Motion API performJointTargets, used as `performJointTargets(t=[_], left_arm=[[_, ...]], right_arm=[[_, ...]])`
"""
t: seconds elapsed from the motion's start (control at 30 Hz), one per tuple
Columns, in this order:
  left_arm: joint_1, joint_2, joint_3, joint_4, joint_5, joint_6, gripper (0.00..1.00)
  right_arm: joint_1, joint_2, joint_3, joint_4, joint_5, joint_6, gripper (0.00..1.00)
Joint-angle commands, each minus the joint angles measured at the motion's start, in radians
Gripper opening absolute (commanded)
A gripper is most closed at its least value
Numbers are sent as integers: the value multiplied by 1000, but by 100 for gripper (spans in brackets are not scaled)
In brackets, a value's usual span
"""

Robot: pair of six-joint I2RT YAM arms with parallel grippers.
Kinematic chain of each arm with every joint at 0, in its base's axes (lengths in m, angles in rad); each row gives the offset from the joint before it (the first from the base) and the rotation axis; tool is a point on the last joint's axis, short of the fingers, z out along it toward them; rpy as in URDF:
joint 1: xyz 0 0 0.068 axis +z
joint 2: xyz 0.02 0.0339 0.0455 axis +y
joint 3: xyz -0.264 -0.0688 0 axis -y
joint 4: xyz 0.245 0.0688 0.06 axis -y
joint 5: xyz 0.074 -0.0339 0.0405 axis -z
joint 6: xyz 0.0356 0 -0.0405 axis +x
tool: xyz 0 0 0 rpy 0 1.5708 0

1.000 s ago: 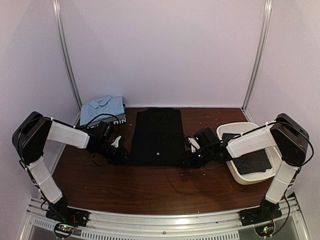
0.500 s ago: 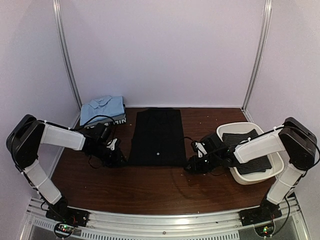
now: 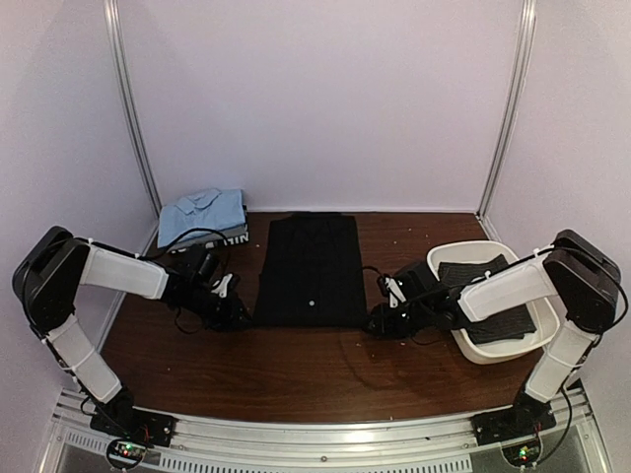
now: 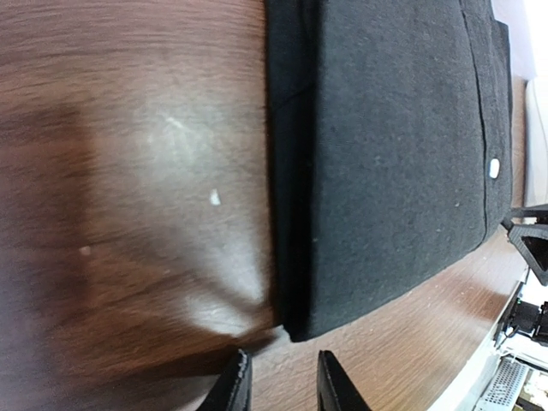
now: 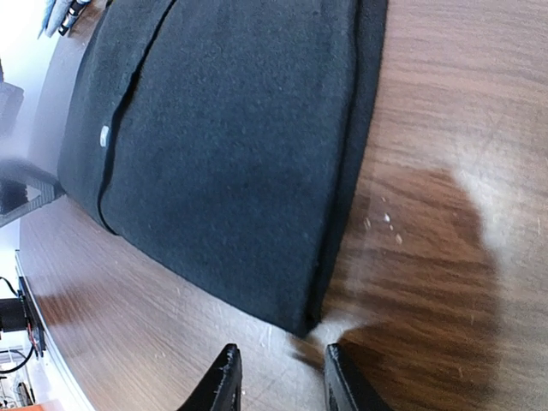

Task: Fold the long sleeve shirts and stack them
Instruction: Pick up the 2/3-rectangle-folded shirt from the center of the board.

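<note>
Top external view, I see plain black button-up cloth shirt (image 3: 311,271) lying flat mid dark wooden worktop (image 3: 296,379), left tool (image 4: 281,384) and right tool (image 5: 278,378) each slightly spread, empty, just beside its near corners.

Under my left pincer (image 4: 281,385) lies a dark brown wooden table (image 3: 296,374). A pale sheen of light (image 4: 227,312) sits on the wood just ahead of the pincer, and a white speck (image 4: 214,199) lies a little farther on (crumb or chip, I cannot tell). Beneath my right pincer (image 5: 278,381) the same wood shows a bright glare (image 5: 484,145) ahead and to one side, with a few pale specks (image 5: 385,221) nearer in. Well beyond both pincers the table ends at a plain lilac back wall (image 3: 315,99), and like walls close in on either side. A thin metal post (image 3: 133,118) stands in the far left corner and another post (image 3: 508,108) in the far right. Behind both pincers a ribbed metal rail (image 3: 315,434) runs along the near edge.
</note>
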Motion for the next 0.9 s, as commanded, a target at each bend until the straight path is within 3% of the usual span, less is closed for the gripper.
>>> performJointTargets(t=[0.0,0.57,0.7,0.87], left_arm=[[-17,38,8,47,31,13,28],[-32,96,42,62,25,-2,26],[-38,92,46,63,25,-3,19],[-44,77,45,57,20,-5,2]], right_arm=[[-8,37,30,24,15,1,34],[-20,88,54,58,-12,-11,28],[-20,80,54,55,-12,-13,22],[-20,61,45,54,-13,-21,14]])
